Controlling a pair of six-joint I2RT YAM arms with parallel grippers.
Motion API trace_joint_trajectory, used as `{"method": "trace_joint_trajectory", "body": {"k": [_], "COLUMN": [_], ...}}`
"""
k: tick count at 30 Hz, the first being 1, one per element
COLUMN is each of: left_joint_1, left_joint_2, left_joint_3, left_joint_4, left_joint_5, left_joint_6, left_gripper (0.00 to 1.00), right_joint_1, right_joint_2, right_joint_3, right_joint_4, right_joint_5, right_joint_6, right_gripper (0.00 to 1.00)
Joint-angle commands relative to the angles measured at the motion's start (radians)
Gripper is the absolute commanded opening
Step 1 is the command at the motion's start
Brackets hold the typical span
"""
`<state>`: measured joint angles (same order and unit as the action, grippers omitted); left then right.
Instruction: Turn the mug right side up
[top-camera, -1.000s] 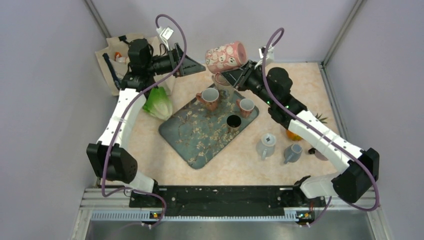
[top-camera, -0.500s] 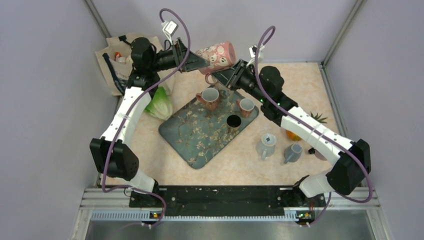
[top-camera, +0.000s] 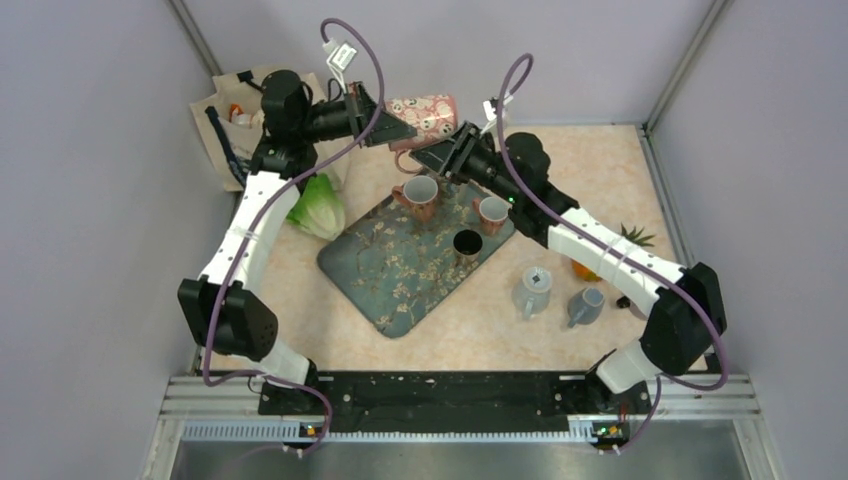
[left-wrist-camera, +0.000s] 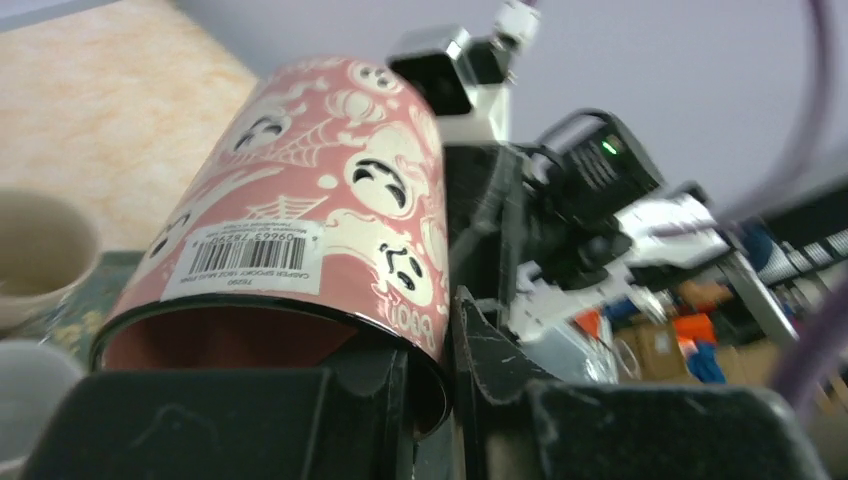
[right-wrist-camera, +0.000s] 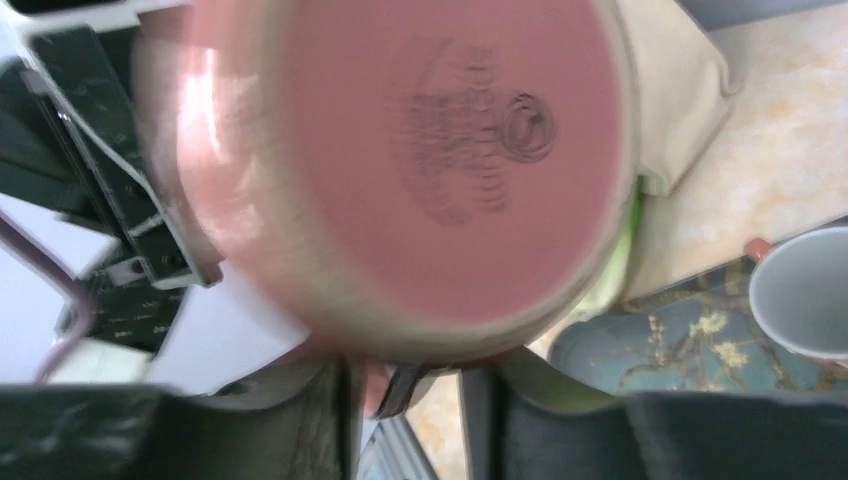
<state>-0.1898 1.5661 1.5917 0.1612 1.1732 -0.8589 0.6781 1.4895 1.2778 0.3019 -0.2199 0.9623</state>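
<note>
The floral tray (top-camera: 385, 285) sits at frame centre and carries three small cups (top-camera: 420, 190). Beyond it, at upper centre, the pink mug (top-camera: 428, 108) is held in the air on its side. The right gripper (top-camera: 430, 158) is letting go of the mug's handle, facing its base. The left gripper (top-camera: 402, 128) clamps the rim wall, with one finger inside the mouth.

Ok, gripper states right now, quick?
Left gripper: closed on the pink ghost-print ceramic mug, at its rim.
Right gripper: opening, letting go of the same mug's handle.
</note>
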Motion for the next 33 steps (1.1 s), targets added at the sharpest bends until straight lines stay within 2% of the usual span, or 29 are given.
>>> {"method": "trace_joint_trajectory", "body": {"k": [1, 3, 4, 6, 11, 15, 19, 24, 27, 33], "left_joint_1": [-0.016, -0.013, -0.012, -0.01, -0.011, -0.013, -0.036, -0.147, -0.206, -0.277], "left_joint_2": [-0.021, -0.029, -0.032, -0.044, -0.04, -0.009, 0.037, 0.131, 0.18, 0.276], "left_joint_3": [0.119, 0.156, 0.172, 0.188, 0.172, 0.093, 0.019, 0.019, 0.015, 0.041], "left_joint_4": [-0.58, -0.719, -0.776, -0.869, -1.118, -1.251, -1.246, -1.241, -1.199, -1.185], "left_joint_5": [-0.249, -0.366, -0.414, -0.521, -0.78, -0.867, -0.894, -1.015, -1.095, -1.161], "left_joint_6": [0.421, 0.589, 0.653, 0.762, 1.047, 1.183, 1.226, 1.286, 1.313, 1.372], "left_gripper": [0.0, 0.0, 0.0, 0.0, 0.0, 0.0, 0.0, 0.0, 0.0, 0.0], "right_joint_1": [0.031, 0.031, 0.03, 0.03, 0.029, 0.027, 0.008, -0.056, -0.12, -0.2], "right_joint_2": [0.029, 0.043, 0.049, 0.053, 0.012, -0.029, -0.052, -0.076, -0.105, -0.201], "right_joint_3": [0.016, 0.018, 0.016, 0.014, 0.011, 0.041, 0.075, 0.108, 0.084, -0.027], "right_joint_4": [-0.011, -0.086, -0.124, -0.198, -0.415, -0.583, -0.691, -0.827, -0.893, -0.951], "right_joint_5": [0.014, 0.021, 0.024, 0.03, 0.094, 0.252, 0.327, 0.381, 0.427, 0.44], "right_joint_6": [-0.135, -0.157, -0.17, -0.198, -0.314, -0.41, -0.482, -0.516, -0.481, -0.46], "right_gripper": [0.56, 0.84, 0.93, 0.98, 0.99, 0.99, 0.99, 0.99, 0.99, 0.97]}}
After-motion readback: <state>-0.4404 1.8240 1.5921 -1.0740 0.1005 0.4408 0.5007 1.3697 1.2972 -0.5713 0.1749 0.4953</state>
